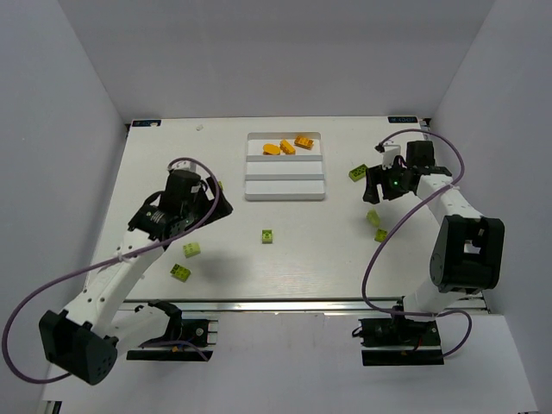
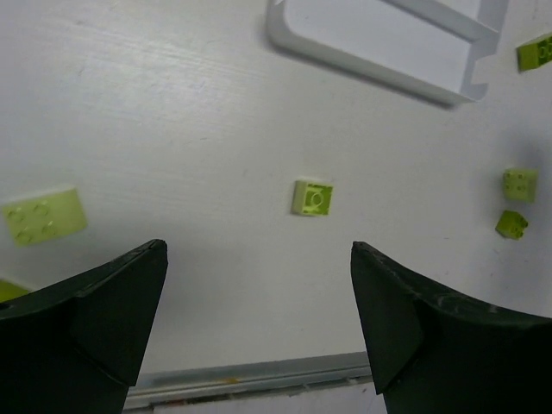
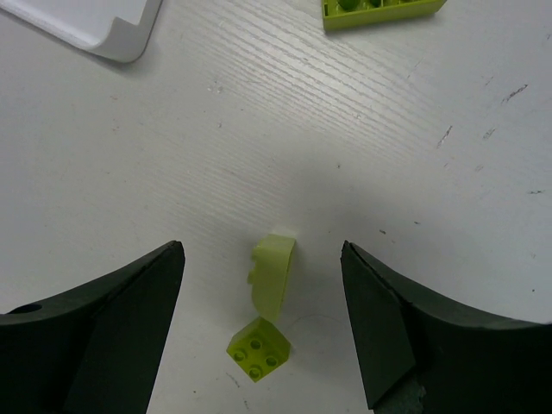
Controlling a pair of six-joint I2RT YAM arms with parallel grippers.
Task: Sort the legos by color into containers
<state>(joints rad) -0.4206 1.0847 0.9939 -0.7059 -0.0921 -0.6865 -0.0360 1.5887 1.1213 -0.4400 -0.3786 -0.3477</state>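
**Desk:** L arm, what are the fingers doing?

**Photog:** The left gripper [image 2: 257,252] is spread wide w/ nothing btwn its fingers [image 2: 103,319], held over the table [image 2: 172,103]. Just beyond the tips, slightly right, lies a small lime brick [image 2: 312,197], flat, hollow underside up. Off to the left is a bigger lime brick [image 2: 43,216], studs up.

**Desk:** And the R?

**Photog:** The right gripper [image 3: 260,250] is also apart and grips nothing. Framed btwn its tips on the table is a tipped lime brick [image 3: 274,278], lying on its side. A four-stud lime brick [image 3: 258,348] sits right at its near end; can't tell if they touch. Farther out is a larger lime brick [image 3: 379,10], cut by the frame edge.

**Desk:** Tray pos.?

**Photog:** The white tray [image 1: 285,178] is far-centre on the table, btwn the two arms. Its three long compartments run left-right. Three orange bricks [image 1: 287,147] sit in the farthest compartment, in a loose row. The lime pieces are all on the table: some near-left by the L arm, one near-centre, the rest right of the tray by the R arm.
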